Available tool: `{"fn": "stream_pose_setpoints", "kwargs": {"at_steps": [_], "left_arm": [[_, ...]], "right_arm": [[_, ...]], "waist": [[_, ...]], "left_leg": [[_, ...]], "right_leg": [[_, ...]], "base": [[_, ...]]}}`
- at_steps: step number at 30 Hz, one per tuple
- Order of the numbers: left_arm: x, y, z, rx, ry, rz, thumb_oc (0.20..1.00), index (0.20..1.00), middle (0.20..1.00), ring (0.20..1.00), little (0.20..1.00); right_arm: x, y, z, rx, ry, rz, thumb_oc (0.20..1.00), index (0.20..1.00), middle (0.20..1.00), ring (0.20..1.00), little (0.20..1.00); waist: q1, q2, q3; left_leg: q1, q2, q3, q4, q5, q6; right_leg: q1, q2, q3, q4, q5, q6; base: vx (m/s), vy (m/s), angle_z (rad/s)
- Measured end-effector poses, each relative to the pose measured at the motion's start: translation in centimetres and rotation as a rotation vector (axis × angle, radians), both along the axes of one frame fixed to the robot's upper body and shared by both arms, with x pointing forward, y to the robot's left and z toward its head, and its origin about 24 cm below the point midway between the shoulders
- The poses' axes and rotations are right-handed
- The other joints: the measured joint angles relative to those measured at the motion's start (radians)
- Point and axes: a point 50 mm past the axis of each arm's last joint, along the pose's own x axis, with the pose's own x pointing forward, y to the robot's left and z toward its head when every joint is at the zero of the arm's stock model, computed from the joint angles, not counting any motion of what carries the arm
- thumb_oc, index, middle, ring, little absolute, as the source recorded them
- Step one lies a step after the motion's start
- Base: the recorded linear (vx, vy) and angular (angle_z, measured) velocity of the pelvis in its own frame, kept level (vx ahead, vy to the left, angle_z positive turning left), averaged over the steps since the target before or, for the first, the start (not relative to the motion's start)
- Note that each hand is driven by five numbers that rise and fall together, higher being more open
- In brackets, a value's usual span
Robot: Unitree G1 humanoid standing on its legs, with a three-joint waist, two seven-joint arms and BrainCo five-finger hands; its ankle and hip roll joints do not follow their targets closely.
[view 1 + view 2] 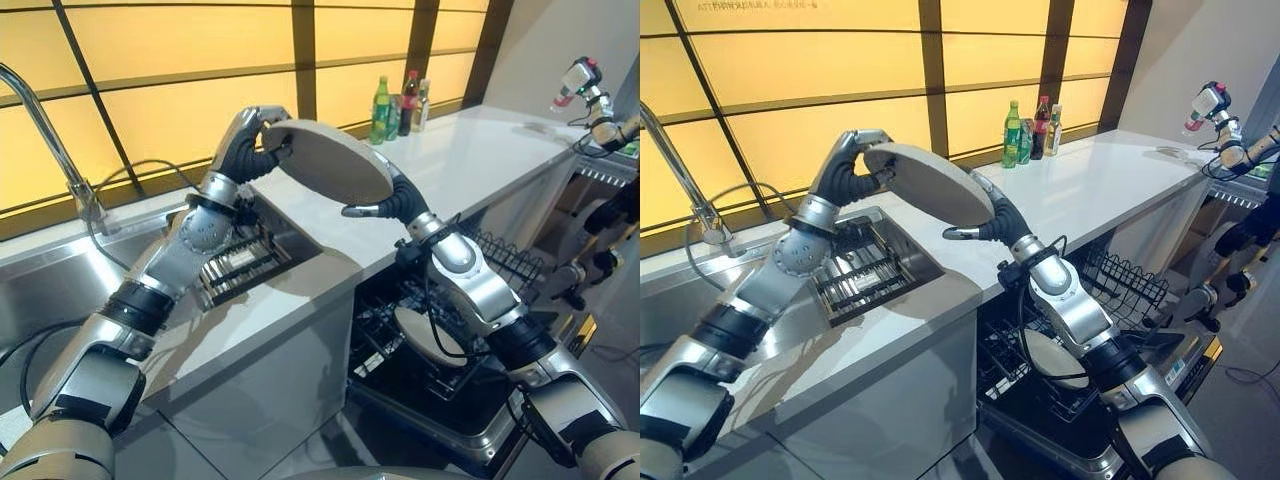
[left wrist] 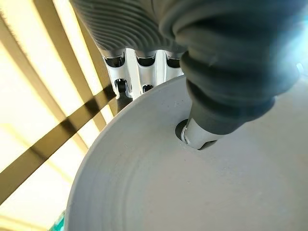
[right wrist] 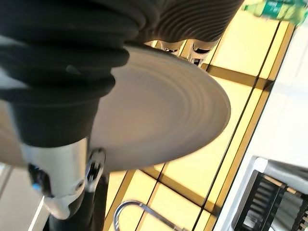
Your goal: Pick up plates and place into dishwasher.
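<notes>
You have the grey plate point(image 1: 330, 160) raised in the air above the white worktop point(image 1: 480, 150), tilted, and gripped by your left hand only. Your left robot hand point(image 1: 255, 140) pinches its rim at nine o'clock, fingers curled over the edge and thumb pressed on the face. Your right robot hand point(image 1: 385, 205) is open around the rim at about four o'clock, fingers behind the plate and thumb in front. A second plate point(image 1: 425, 335) already sits in the dishwasher rack point(image 1: 500, 260), at five o'clock from the raised one. Bottles point(image 1: 400, 105) stand on the worktop at one o'clock.
</notes>
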Motion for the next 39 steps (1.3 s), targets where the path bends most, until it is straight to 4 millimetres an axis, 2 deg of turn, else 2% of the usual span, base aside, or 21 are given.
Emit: {"fn": "stream_pose_setpoints", "kwargs": {"at_steps": [7,15,16,17,24,28,31,34,37,39], "left_arm": [[-0.4,-0.4,-1.7,-0.067,0.055,-0.015,0.2,0.2,0.2,0.2,0.2],[-0.7,-0.6,-1.5,-0.097,0.058,-0.034,0.2,0.2,0.2,0.2,0.2],[-0.7,-0.6,-1.5,-0.096,0.061,-0.034,0.42,0.42,0.42,0.42,0.42],[-0.7,-0.6,-1.4,-0.093,0.064,-0.035,1.0,1.0,1.0,1.0,1.0],[-1.2,-0.9,-2.0,-0.043,0.111,-0.081,1.0,1.0,1.0,1.0,1.0],[-2.2,-0.1,-3.0,0.0,0.127,-0.064,1.0,1.0,1.0,1.0,1.0],[-3.4,2.2,-3.7,0.015,0.108,0.025,1.0,1.0,1.0,1.0,1.0],[-3.8,4.6,-3.4,-0.013,0.053,0.149,1.0,1.0,1.0,1.0,1.0],[-4.4,7.1,-2.8,-0.068,0.018,0.253,1.0,1.0,1.0,1.0,1.0],[-4.7,8.1,-3.0,-0.093,0.035,0.289,1.0,1.0,1.0,1.0,1.0]], "right_arm": [[0.2,-0.4,0.3,0.064,-0.03,-0.072,0.2,0.2,0.2,0.2,0.2],[0.0,-0.4,0.5,0.092,-0.07,-0.083,0.2,0.2,0.2,0.2,0.2],[-0.1,-0.4,0.5,0.093,-0.072,-0.083,0.2,0.2,0.2,0.2,0.2],[-0.1,-0.5,0.4,0.092,-0.077,-0.085,0.2,0.2,0.2,0.2,0.2],[-0.3,-1.7,0.4,0.043,-0.12,-0.107,0.2,0.2,0.2,0.2,0.2],[-0.6,-5.2,0.1,-0.078,-0.154,-0.225,0.2,0.2,0.2,0.2,0.2],[-1.8,-9.3,-1.0,-0.163,-0.142,-0.357,0.2,0.2,0.2,0.2,0.2],[-3.1,-12.6,-1.9,-0.252,-0.129,-0.465,0.2,0.2,0.2,0.2,0.2],[-4.3,-15.1,-2.8,-0.295,-0.096,-0.558,0.2,0.2,0.2,0.2,0.2],[-4.7,-15.9,-3.3,-0.324,-0.075,-0.596,0.2,0.2,0.2,0.2,0.2]], "waist": [[0.023,-0.003,-0.002],[0.021,-0.004,-0.002],[0.02,-0.004,-0.002],[0.02,-0.004,-0.002],[0.019,-0.004,-0.002],[0.019,-0.005,0.0],[0.019,-0.005,0.003],[0.017,-0.009,0.022],[0.017,-0.011,0.046],[0.015,-0.011,0.059]], "left_leg": [[-0.005,0.0,-0.006,0.0,0.0,0.0],[-0.004,-0.001,-0.008,0.0,0.002,0.0],[-0.004,-0.001,-0.008,0.0,0.002,0.0],[-0.004,-0.001,-0.008,0.0,0.002,0.0],[-0.003,-0.001,-0.006,0.0,0.002,0.001],[-0.005,-0.001,-0.004,0.0,0.002,0.0],[-0.016,-0.001,-0.001,0.0,0.002,0.001],[-0.019,-0.001,0.0,0.0,0.002,0.0],[-0.021,-0.001,0.002,0.0,0.002,0.0],[-0.021,-0.001,0.002,0.0,0.002,0.001]], "right_leg": [[-0.003,0.001,0.0,0.0,-0.002,-0.002],[-0.003,0.0,0.0,0.0,0.0,0.0],[-0.003,0.0,0.0,0.0,0.0,0.0],[-0.003,0.0,0.0,0.0,0.0,0.0],[-0.004,0.0,0.002,0.0,0.0,0.0],[-0.012,0.0,0.003,0.0,0.0,0.0],[-0.021,0.0,0.005,0.0,-0.002,-0.002],[-0.027,0.001,0.006,0.0,-0.003,-0.004],[-0.032,0.001,0.01,0.0,-0.003,-0.004],[-0.033,0.001,0.015,0.0,-0.001,-0.001]], "base": [[0.01,-0.011,0.02],[0.0,0.0,0.0],[0.0,0.0,0.0],[0.0,0.0,0.0],[0.0,0.0,0.0],[0.0,0.0,0.0],[-0.01,-0.006,-0.01],[0.0,0.0,0.0],[0.01,-0.012,-0.04],[0.01,-0.023,-0.08]]}}
